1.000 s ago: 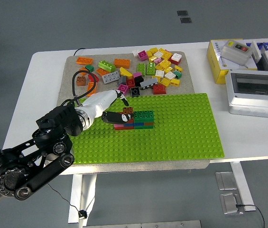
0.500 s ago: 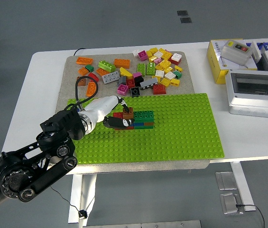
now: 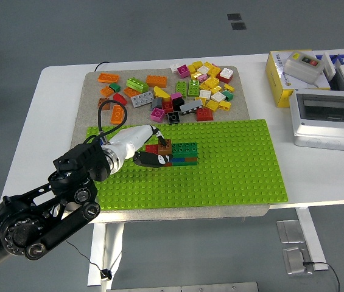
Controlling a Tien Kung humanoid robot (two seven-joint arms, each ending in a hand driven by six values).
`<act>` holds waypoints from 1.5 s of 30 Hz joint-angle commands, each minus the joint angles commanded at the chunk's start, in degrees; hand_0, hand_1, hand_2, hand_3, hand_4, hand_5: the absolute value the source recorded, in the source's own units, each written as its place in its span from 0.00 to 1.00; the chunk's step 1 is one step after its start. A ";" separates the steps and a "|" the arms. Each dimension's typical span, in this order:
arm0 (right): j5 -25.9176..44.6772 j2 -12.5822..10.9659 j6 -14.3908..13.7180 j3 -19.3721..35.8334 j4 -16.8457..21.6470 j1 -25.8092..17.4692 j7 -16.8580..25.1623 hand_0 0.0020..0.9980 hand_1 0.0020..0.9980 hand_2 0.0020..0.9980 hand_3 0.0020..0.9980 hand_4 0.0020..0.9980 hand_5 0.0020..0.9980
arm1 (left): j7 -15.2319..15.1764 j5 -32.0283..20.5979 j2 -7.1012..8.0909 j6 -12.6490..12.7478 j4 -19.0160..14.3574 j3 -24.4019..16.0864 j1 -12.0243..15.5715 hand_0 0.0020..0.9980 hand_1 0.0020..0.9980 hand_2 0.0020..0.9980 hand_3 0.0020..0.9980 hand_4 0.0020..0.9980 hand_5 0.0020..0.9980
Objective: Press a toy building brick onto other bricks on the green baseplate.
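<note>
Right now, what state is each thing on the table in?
left robot hand: fingers closed on the brown brick, at the stack.
brown brick: on top of the brick stack near its middle, held.
brick stack: upright on the green baseplate, layered.
green baseplate: flat on the grey mat, mostly bare.
loose bricks: scattered on the mat behind.
clear-lidded box: lid shut.

I see bright, even overhead light; the white desk shows no glare, shadows stay soft, focus sharp throughout.
</note>
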 joint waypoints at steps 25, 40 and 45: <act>-0.12 0.13 -0.26 -0.67 0.00 -0.06 0.14 0.69 0.63 0.67 0.73 0.57 1.00 | -3.95 -2.80 1.51 5.16 -6.00 -5.95 0.92 0.89 0.92 0.92 0.64 0.72 0.50; 2.04 0.96 0.20 -3.01 0.00 -0.73 -0.48 0.69 0.63 0.68 0.73 0.57 1.00 | -25.82 -2.16 8.55 12.30 -2.85 -19.58 13.93 0.89 0.90 0.92 0.75 0.59 0.22; 1.94 1.34 0.27 -2.97 0.00 -0.77 -0.66 0.69 0.63 0.68 0.73 0.57 1.00 | -32.40 -1.63 9.71 12.35 -0.61 -18.67 17.02 0.89 0.90 0.92 0.77 0.57 0.20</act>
